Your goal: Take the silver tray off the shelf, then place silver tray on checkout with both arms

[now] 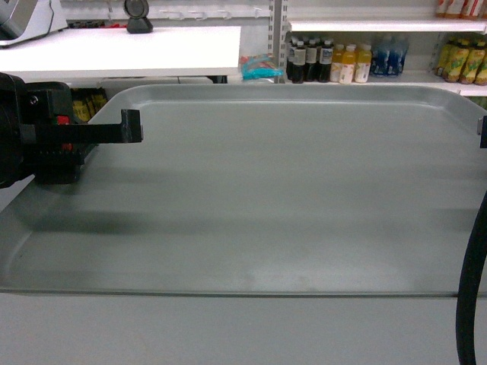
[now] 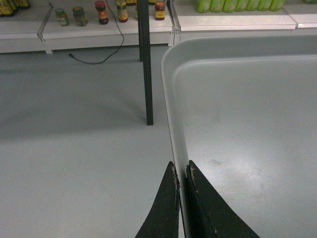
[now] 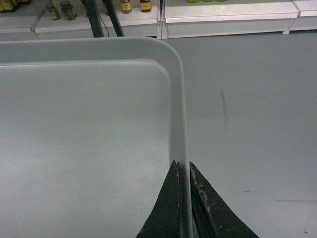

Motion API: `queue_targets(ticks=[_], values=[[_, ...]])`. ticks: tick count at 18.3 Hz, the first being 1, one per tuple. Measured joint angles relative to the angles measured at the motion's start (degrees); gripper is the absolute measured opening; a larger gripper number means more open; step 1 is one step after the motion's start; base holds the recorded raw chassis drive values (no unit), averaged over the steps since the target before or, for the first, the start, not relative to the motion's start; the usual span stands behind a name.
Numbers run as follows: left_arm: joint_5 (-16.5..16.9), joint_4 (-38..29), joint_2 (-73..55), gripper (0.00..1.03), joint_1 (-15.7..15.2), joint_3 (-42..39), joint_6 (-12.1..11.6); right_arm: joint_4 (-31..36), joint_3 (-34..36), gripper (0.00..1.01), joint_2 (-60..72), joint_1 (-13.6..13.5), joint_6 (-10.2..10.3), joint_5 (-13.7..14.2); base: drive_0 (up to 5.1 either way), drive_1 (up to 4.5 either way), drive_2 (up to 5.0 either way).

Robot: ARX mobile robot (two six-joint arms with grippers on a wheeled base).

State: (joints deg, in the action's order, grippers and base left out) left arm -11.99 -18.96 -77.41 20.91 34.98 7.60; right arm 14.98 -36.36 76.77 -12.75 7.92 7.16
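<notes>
Silver tray [image 1: 289, 190] carried in the air between both arms, seen from the head and both wrist views. The left pincer [image 2: 182, 198] is clamped on the tray's left rim, one finger inside the rim and one outside; beyond its tips the rim runs forward to a rounded corner. The right pincer [image 3: 183, 198] grips the right rim in the same manner, the tray bottom lying to its left and bare grey floor [image 3: 247, 124] to its right. In the head view the left pincer appears at the left edge with its red block; of the right arm only a black cable [image 1: 472, 289] and a sliver at the frame edge show. The tray is clear of any shelf: floor is visible below it in both wrist views, and a dark table leg [image 2: 146, 64] stands ahead-left of the left pincer. The checkout tabletop [image 1: 122, 49], bearing a round dark scanner [image 1: 138, 15], lies ahead and to the left of the left pincer, beyond the tray's far rim. Drink bottles [image 1: 327, 61] stand on store shelves ahead-right.

Judged step: transport toward the checkout. To do it well, both arms should advance at matched speed and height, keeping the tray level and the spacing between pincers constant, so that neither rim slips or twists. The tray must rise above the tabletop's edge before it is lowered.
</notes>
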Motion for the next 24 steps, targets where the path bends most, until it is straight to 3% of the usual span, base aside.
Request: queue_targets(ticks=[24], values=[[0.02, -0.22, -0.02, 0.03, 0.0, 0.04, 0.0, 0.22, 0.0, 0.03, -0.09, 0.0, -0.02, 0.04, -4.9, 2.52, 2.5]])
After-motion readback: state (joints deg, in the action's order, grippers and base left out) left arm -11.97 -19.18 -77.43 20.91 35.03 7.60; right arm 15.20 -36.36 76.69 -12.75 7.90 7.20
